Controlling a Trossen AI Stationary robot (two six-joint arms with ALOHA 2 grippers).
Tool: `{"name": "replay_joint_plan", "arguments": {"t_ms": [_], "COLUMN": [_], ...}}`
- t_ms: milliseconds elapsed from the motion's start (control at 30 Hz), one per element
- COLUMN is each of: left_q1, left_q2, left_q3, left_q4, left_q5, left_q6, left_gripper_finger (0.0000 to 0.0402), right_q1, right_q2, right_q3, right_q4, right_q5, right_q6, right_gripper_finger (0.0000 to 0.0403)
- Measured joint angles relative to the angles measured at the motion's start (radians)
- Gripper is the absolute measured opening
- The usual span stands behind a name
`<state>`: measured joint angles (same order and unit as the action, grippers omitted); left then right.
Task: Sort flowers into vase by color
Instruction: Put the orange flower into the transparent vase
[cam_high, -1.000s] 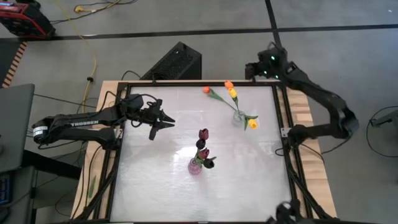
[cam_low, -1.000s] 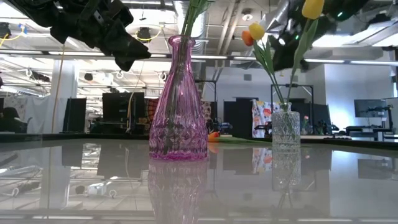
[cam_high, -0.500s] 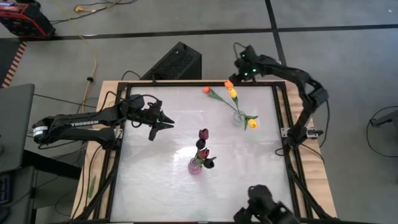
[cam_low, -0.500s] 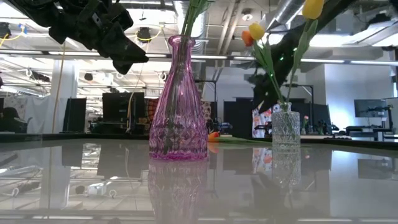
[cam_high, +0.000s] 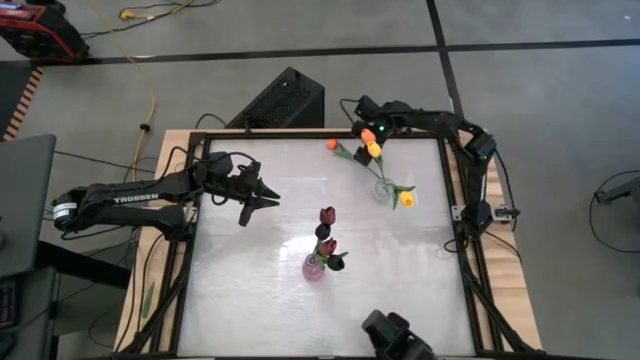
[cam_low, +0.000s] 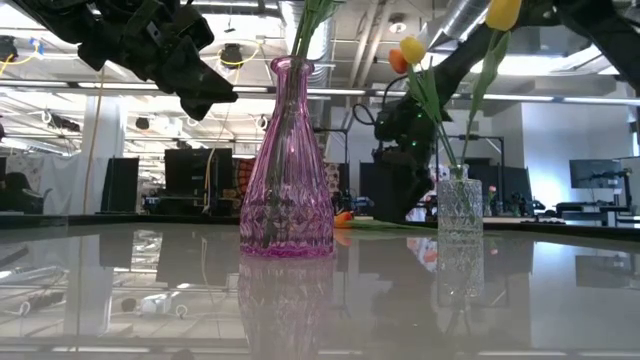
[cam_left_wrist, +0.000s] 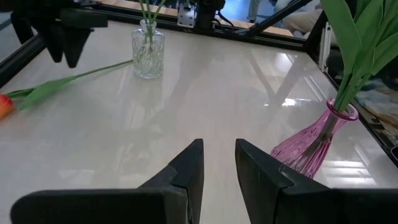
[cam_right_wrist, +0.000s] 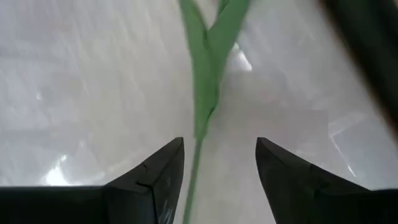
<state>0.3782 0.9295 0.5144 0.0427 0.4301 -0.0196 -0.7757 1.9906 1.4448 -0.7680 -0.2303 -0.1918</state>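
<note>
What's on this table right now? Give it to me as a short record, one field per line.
pink vase: holds maroon tulips
clear vase: holds yellow tulips and an orange tulip
loose tulip: orange-red, lying on the table near the far edge
right gripper: open, above a green stem
left gripper: open, empty, hovering over the table's left side

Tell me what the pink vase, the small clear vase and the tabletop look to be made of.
Pink vase: likely tinted glass, translucent, with a cut diamond pattern and ribbed neck. Clear vase: probably pressed glass or clear plastic; the faceted wall shows the stems inside. Tabletop: a glossy, pale, hard sheet, perhaps acrylic or laminate; it mirrors both vases.
</note>
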Motion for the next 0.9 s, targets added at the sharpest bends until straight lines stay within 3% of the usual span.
{"name": "replay_joint_plan", "arguments": {"t_ms": [667, 767, 900], "left_q1": [0.0, 0.0, 0.001], "left_q2": [0.0, 0.0, 0.0], "left_q3": [0.0, 0.0, 0.0], "left_q4": [-0.006, -0.008, -0.008], "left_q5": [0.003, 0.003, 0.002], "left_q6": [-0.005, -0.004, 0.001], "left_gripper_finger": [0.0079, 0.0079, 0.0079], "right_q1": [0.077, 0.081, 0.081], "right_q2": [0.091, 0.098, 0.091], "right_q3": [0.018, 0.018, 0.033], "right_q4": [-0.066, -0.07, -0.089], "right_q5": [0.112, 0.128, 0.136], "right_q6": [-0.028, -0.022, -0.019], "right_gripper_finger": [0.0221, 0.0197, 0.0112]}}
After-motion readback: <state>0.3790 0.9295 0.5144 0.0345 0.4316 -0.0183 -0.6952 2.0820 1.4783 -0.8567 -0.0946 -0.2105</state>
